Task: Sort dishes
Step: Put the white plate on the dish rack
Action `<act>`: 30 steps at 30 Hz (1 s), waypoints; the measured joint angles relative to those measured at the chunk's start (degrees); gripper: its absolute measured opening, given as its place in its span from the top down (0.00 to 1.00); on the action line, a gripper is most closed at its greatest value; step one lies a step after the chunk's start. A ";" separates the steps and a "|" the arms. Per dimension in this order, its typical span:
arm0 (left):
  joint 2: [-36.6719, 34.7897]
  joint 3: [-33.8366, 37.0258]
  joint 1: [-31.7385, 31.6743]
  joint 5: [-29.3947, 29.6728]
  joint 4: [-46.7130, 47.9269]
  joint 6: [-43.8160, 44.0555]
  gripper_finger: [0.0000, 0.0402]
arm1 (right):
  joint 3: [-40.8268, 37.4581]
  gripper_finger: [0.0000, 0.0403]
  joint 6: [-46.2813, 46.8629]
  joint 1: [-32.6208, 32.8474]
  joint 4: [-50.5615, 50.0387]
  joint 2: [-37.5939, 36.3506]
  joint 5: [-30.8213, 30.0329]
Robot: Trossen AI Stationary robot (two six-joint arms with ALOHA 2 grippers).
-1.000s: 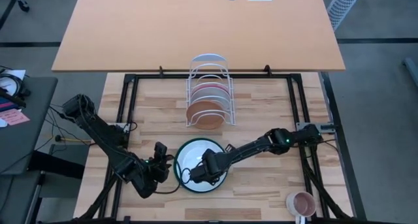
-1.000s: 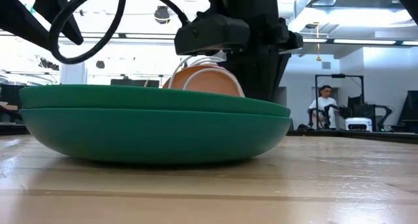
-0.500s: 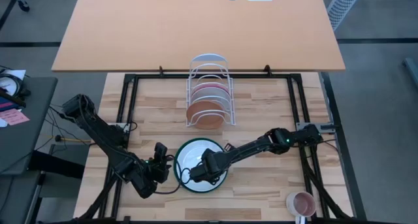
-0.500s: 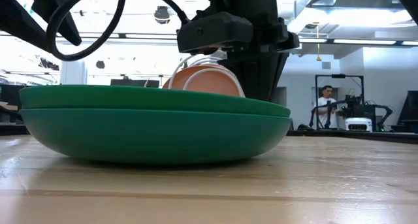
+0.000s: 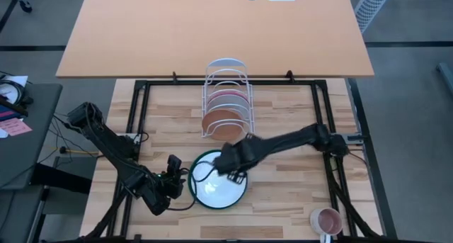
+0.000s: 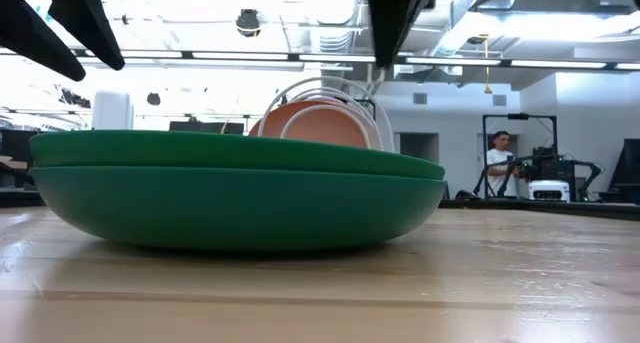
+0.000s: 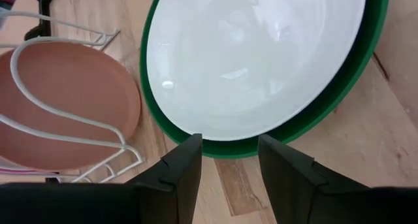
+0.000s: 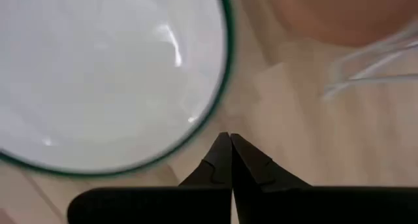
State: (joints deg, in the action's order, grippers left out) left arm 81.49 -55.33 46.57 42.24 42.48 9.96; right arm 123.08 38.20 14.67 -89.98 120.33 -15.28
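Risk: your right tool (image 5: 234, 173), pinched together above the white plate (image 5: 218, 183), could clip the rack (image 5: 227, 101) at twelve o'clock; left tool (image 5: 178, 183) waits apart.

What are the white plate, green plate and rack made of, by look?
White plate: glossy, glazed ceramic or melamine; it shows sharp light glints. Green plate: smooth satin finish with soft sheen, likely plastic or melamine, though glazed ceramic is possible. Rack: thin bent wire with a white coating, probably coated metal.

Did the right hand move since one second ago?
Yes. The right hand, shut, went from over the white plate toward the wire rack, near the green plate's rim.
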 joint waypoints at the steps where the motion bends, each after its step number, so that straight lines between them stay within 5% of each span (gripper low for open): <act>1: 0.00 0.00 0.00 0.00 0.00 0.04 0.64 | -1.84 1.00 -0.79 -0.51 0.09 -2.89 -0.14; 7: 0.00 0.00 0.00 0.00 0.00 0.15 0.64 | -17.33 1.00 -5.02 -3.14 0.17 -21.29 -0.79; 11: 0.00 0.00 0.00 0.03 -0.04 0.34 0.64 | -32.53 1.00 4.27 -1.02 7.33 -33.60 -1.80; 17: 0.00 0.02 0.00 0.44 -2.65 -3.23 0.64 | -60.06 1.00 29.15 10.70 46.20 -44.59 -16.05; 20: 0.00 0.02 0.01 0.44 -4.72 -6.21 0.64 | -67.96 1.00 28.11 14.55 70.67 -41.59 -21.42; 25: 0.00 0.02 0.00 -0.14 -7.43 -6.65 0.64 | -64.49 0.99 23.24 15.14 86.43 -29.73 -21.19; 27: 0.00 0.02 0.00 -0.20 -7.41 -5.46 0.64 | -58.40 0.99 23.00 14.08 82.09 -25.51 -15.33; 30: 0.00 0.02 0.00 -0.22 -7.30 -4.99 0.64 | -44.31 0.99 24.08 12.12 62.63 -19.73 -7.52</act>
State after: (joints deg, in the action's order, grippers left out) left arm 81.49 -55.31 46.57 42.02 35.18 4.97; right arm 78.78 62.27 26.79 -27.36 100.60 -22.80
